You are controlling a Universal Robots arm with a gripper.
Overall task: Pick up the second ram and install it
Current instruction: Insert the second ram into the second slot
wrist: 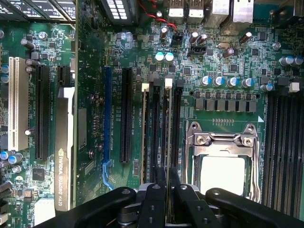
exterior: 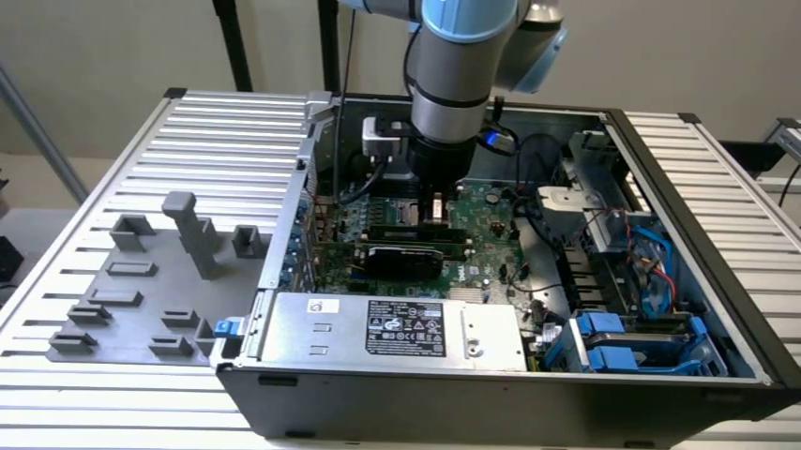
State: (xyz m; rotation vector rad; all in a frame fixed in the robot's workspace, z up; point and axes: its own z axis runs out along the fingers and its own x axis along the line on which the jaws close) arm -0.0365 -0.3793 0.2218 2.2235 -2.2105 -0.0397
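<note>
Over the big green motherboard (wrist: 223, 61), you see the black gripper (wrist: 167, 183) pinched nearly closed on the second ram (wrist: 168, 137), a thin green stick standing edge-on in its slot.

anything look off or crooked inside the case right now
Nothing stands out. The gripper holds the ram upright, in line with the memory slots on the motherboard. The graphics card sits level, and nothing looks loose or damaged.
</note>
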